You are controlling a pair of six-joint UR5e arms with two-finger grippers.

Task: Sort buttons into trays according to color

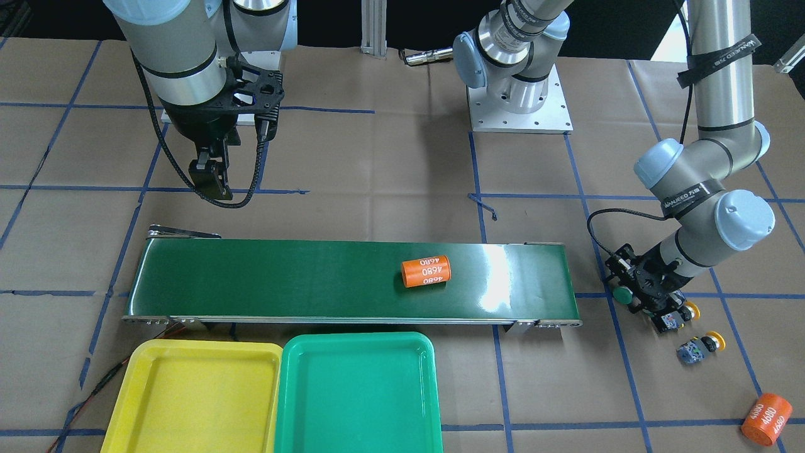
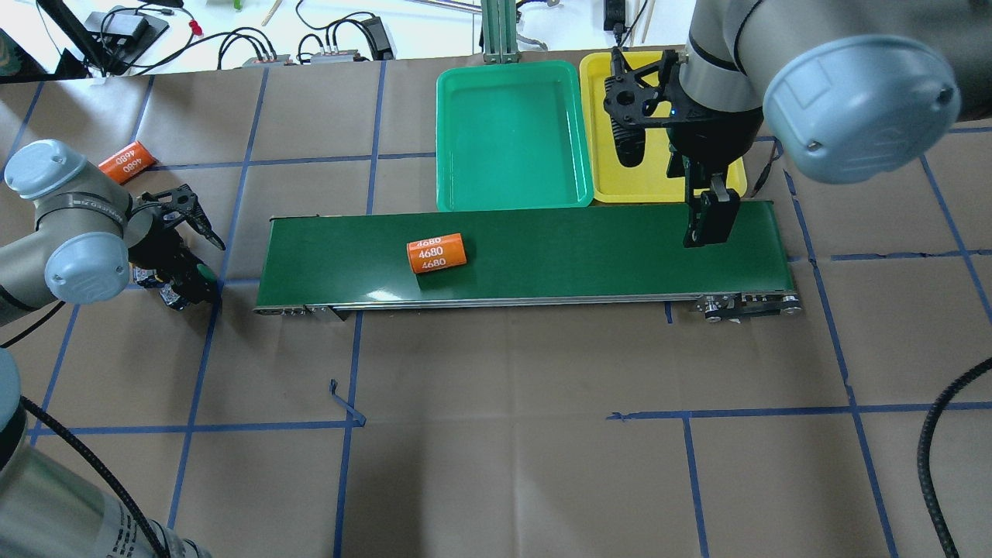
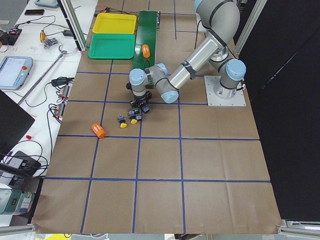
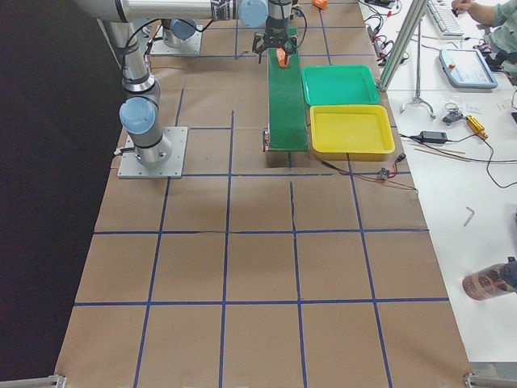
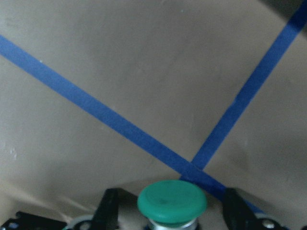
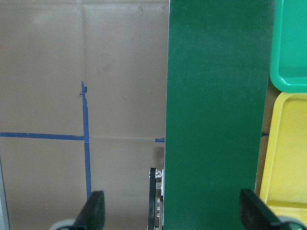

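My left gripper (image 1: 631,301) is low at the table just past the belt's end, among the buttons. In the left wrist view its fingers (image 5: 108,210) stand on either side of a green button (image 5: 171,201), with a gap on each side of the cap, so it is open. Two yellow buttons (image 1: 692,309) (image 1: 714,341) lie close beside it. I cannot make out a second green button. My right gripper (image 2: 709,226) hangs open and empty over the other end of the belt. The yellow tray (image 1: 188,402) and green tray (image 1: 358,396) sit side by side, both empty.
The long dark-green conveyor belt (image 1: 283,283) carries one orange "4680" cylinder (image 1: 426,271). A second orange cylinder (image 1: 766,418) lies on the brown paper beyond the yellow buttons. The trays lie along the belt's far side from the robot.
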